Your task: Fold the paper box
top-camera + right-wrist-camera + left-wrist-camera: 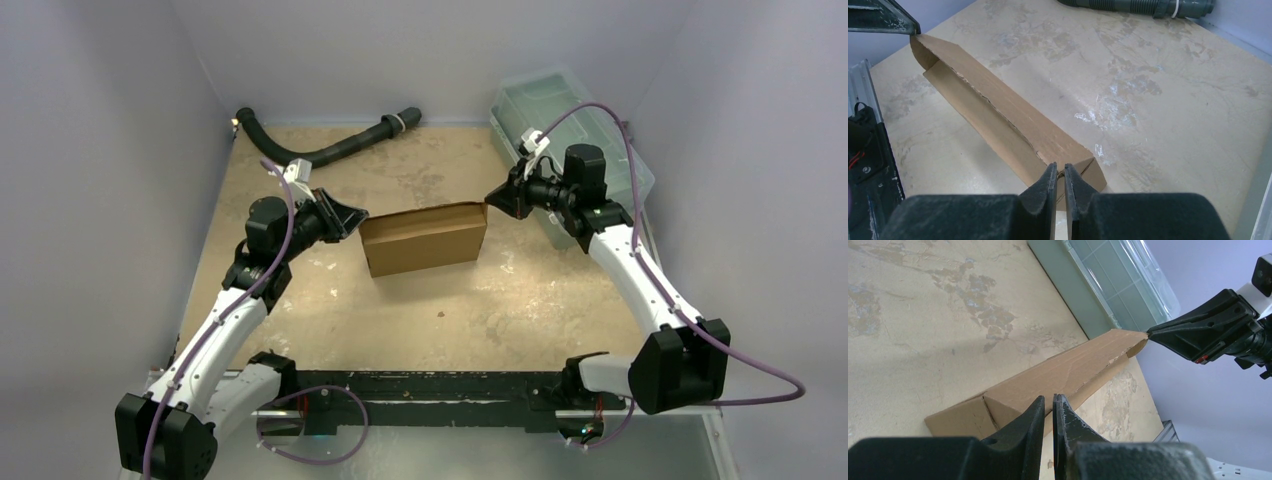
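Reaching in from the frame's left, the left gripper (352,216) had its jaws nearly together, pinched on the left end of the box (425,240). The box, opened out and brown, was at mid-frame over the bench (450,310). The right gripper (492,197) pinched its upper right corner likewise, with the bin (570,120) just behind, upper right.

Black ribbed hose (362,139), clear lidded bin (530,98), scuffed table (450,310)
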